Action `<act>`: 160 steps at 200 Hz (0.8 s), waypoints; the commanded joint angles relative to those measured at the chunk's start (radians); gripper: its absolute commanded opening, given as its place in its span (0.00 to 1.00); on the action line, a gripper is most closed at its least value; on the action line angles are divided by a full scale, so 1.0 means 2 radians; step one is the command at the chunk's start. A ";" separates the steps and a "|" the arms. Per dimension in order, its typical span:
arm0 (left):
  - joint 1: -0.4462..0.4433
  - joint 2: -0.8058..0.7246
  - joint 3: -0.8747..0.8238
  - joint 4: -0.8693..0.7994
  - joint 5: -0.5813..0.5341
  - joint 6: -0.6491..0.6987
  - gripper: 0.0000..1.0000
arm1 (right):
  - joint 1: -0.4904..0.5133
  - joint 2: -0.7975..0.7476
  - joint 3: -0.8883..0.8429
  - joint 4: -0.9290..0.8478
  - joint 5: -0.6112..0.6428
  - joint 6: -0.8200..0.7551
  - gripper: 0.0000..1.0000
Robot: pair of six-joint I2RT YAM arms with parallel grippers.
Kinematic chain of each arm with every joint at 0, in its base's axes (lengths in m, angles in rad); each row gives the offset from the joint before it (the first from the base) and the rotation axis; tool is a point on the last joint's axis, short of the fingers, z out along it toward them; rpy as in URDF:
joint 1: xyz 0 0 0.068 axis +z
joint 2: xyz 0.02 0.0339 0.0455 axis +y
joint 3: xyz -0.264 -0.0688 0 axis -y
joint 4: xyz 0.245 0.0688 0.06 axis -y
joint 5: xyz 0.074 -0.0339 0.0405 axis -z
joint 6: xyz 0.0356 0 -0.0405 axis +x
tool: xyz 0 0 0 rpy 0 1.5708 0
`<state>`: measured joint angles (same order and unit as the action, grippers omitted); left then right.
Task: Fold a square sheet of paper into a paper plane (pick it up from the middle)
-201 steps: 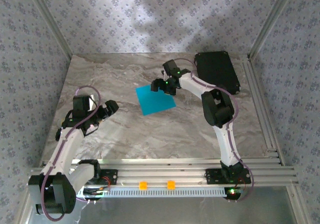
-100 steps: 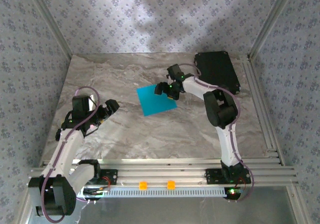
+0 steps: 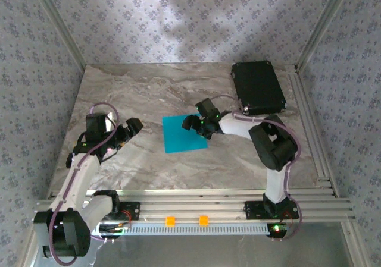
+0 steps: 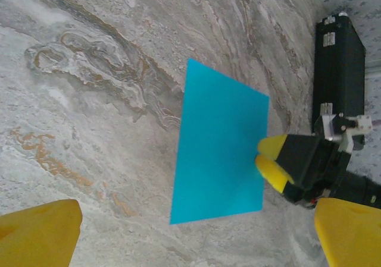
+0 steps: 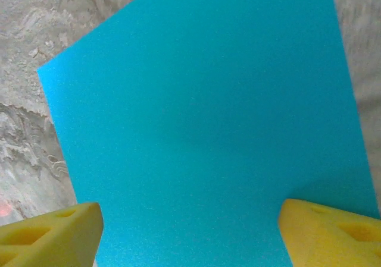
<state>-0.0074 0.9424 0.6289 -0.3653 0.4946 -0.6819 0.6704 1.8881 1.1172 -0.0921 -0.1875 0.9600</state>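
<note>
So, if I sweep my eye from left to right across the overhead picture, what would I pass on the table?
left claw → square sheet of paper → black case

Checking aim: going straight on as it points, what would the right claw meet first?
The paper, probably near one edge; the open right claw points down at it, height above it unclear.

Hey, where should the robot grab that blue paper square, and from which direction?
Its middle, from straight above. The square sheet of paper lies flat on the table, so no edge is raised; the open right gripper, at its right edge, could probably pinch up a ridge mid-sheet.
</note>
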 commanded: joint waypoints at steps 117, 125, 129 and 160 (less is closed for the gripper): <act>-0.100 0.076 0.035 -0.035 -0.019 0.050 0.99 | 0.050 -0.113 -0.096 0.080 0.069 0.091 0.81; -0.116 0.090 0.043 -0.039 -0.034 0.053 0.99 | 0.041 -0.126 -0.096 0.047 0.078 0.086 0.82; -0.124 0.099 0.047 -0.040 -0.040 0.054 0.98 | 0.037 -0.132 -0.097 0.037 0.083 0.081 0.83; -0.182 0.174 0.092 -0.055 -0.088 0.059 0.94 | 0.004 -0.190 -0.132 -0.015 0.110 0.053 0.85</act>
<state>-0.3061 1.2018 0.7345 -0.4267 0.4118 -0.6029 0.7174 1.5917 0.9089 0.0254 -0.0380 1.1366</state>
